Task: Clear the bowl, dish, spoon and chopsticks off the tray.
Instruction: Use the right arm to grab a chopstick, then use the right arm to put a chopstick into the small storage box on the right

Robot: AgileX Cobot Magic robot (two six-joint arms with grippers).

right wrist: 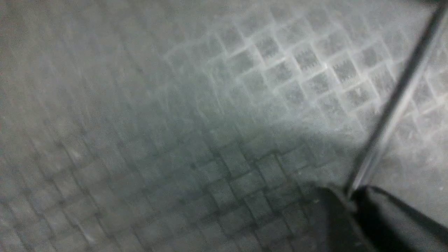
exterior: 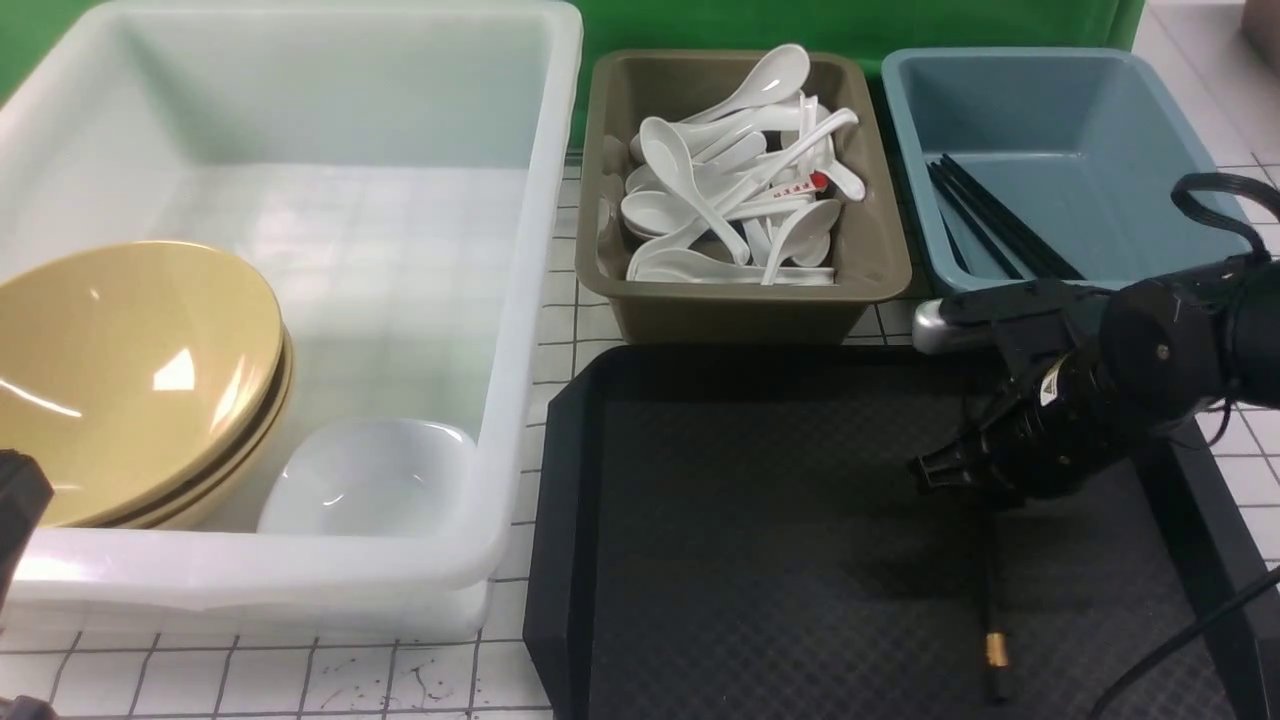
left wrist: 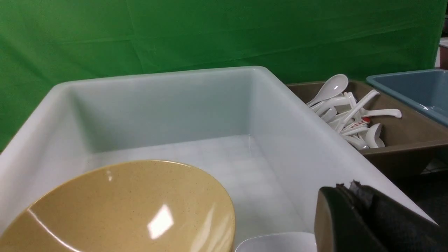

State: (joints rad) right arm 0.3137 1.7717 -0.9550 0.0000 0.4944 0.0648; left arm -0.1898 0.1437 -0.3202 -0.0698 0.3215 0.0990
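A chopstick lies between the right pincer's closing fingers, long axis toward the tray's (exterior: pixel 560 500) near rim; the blue bin (exterior: pixel 1060 120) lies behind.

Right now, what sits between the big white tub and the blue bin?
An olive bin heaped with white spoons sits there, as the front view shows.
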